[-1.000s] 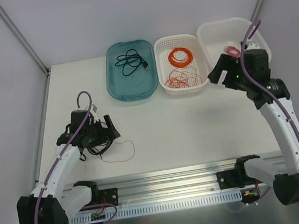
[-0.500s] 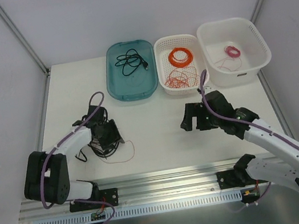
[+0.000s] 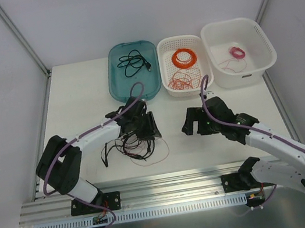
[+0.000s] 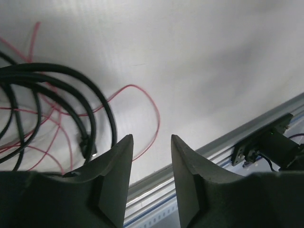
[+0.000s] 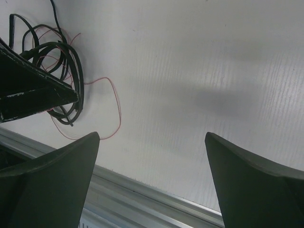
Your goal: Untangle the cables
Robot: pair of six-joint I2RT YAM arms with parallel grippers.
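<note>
The cables lie as a loose clump on the table: a thick black cord, a thin red wire and fainter pinkish strands. My left gripper sits at the clump's right edge. In the left wrist view its jaws are narrowed but apart, with the thin red wire between them and the cord outside the left finger. My right gripper hovers to the right of the clump, wide open and empty. The right wrist view shows the cables at its upper left, beside the left gripper's fingers.
At the back stand a teal tray holding a black cable, a white basket with an orange coil, and a white tub with a pink coil. A metal rail runs along the near edge.
The left gripper moved right toward the table's middle and narrowed; the clump shifted right with it and spread out. The right arm swung down from the white tub to the table's middle.
</note>
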